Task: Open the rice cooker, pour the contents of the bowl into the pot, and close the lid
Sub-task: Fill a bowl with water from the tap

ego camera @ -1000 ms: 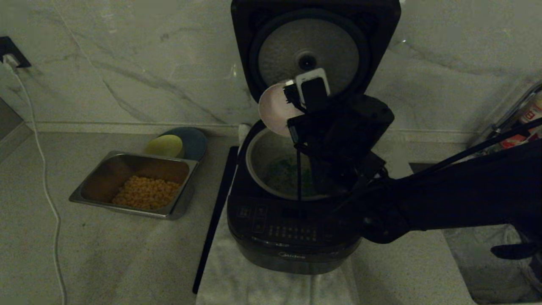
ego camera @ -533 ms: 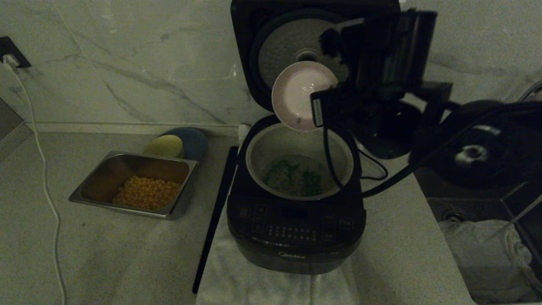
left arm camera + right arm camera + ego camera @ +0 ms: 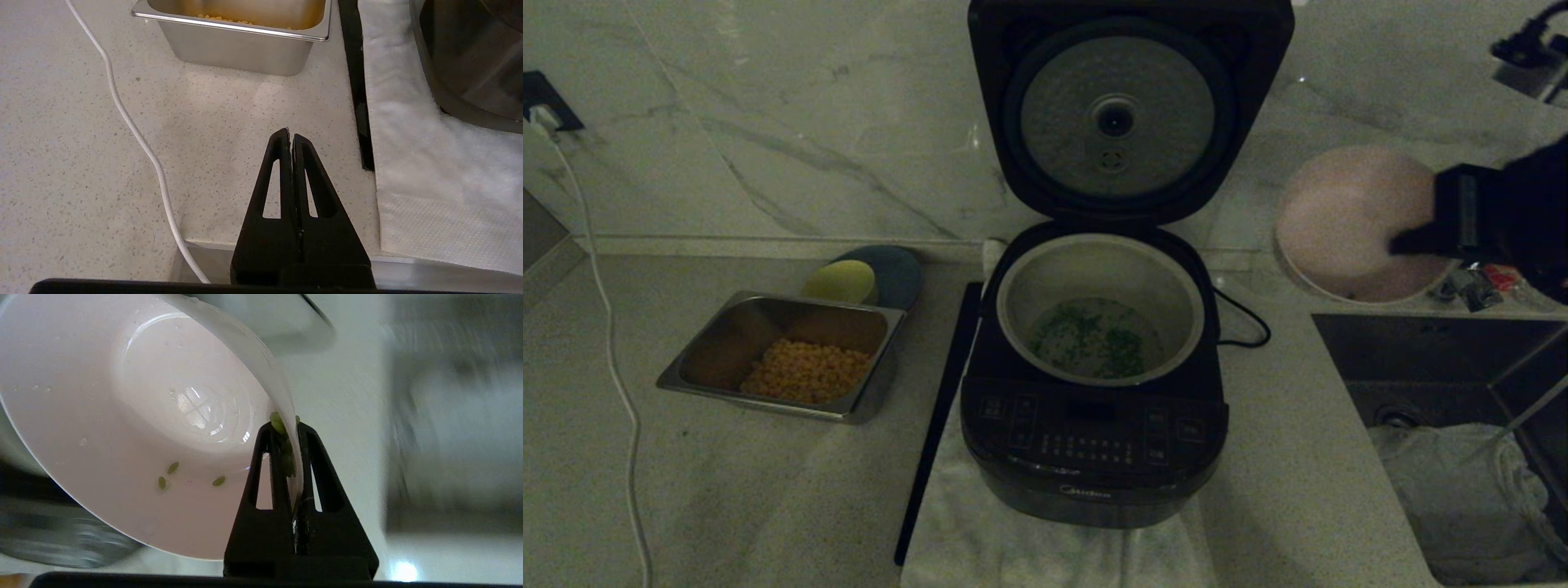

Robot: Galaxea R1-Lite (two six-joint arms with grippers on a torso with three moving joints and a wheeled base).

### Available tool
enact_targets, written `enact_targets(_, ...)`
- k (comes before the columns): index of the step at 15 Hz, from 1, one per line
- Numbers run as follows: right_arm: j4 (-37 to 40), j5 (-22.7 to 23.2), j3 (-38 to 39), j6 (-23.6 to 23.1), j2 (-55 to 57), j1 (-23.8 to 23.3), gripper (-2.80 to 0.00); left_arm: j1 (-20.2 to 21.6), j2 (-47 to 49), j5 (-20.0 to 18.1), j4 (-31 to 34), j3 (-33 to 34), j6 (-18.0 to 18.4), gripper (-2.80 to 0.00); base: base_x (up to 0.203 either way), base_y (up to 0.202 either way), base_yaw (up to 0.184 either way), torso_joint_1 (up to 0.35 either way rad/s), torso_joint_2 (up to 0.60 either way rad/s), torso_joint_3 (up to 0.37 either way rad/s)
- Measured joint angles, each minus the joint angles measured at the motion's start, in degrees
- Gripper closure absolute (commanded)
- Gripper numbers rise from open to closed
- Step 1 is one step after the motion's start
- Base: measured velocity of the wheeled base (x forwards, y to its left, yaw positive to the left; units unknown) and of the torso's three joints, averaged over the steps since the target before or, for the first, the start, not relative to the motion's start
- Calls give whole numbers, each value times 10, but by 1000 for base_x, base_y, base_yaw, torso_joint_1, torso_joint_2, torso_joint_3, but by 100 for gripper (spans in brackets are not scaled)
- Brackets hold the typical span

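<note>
Swung away from over the pot [image 3: 1099, 282], the right gripper [image 3: 289, 433] now holds the nearly emptied bowl [image 3: 1352, 220] clamped by its rim, right of the rice cooker [image 3: 1094, 441] near the sink [image 3: 1437, 359]. Chopped greens [image 3: 1094, 339] lie in the pot; the lid [image 3: 1127, 106] stands open, so closing remains. Left gripper [image 3: 290, 136] idles, fingers together, above the counter [image 3: 81, 163].

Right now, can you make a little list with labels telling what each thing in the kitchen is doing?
rice cooker: on a white cloth, open
lid: standing up, silver inner plate showing
pot: inside the cooker, chopped green herbs on the bottom
bowl: nearly empty, a few green bits stuck inside, held in the air right of the cooker
right gripper: pinching the bowl's rim
left gripper: shut, empty, parked over the counter
steel tray: left of the cooker, yellow kernels inside
</note>
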Motion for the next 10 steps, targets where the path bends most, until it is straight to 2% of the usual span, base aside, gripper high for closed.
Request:
enact_targets(2, 21, 78, 58, 6, -36, -127, 0, 0, 0, 0, 0, 0, 0, 0, 0, 0, 0, 0, 0, 0)
enact_targets(4, 3, 154, 134, -2, -62, -268, 0, 0, 0, 0, 0, 0, 0, 0, 0, 0, 0, 0, 0, 0)
enact_targets(7, -67, 253, 253, -12, -74, -464, 0, 0, 0, 0, 0, 0, 0, 0, 0, 0, 0, 0, 0, 0)
enact_targets(10, -166, 316, 341, -16, -29, -616, 0, 0, 0, 0, 0, 0, 0, 0, 0, 0, 0, 0, 0, 0)
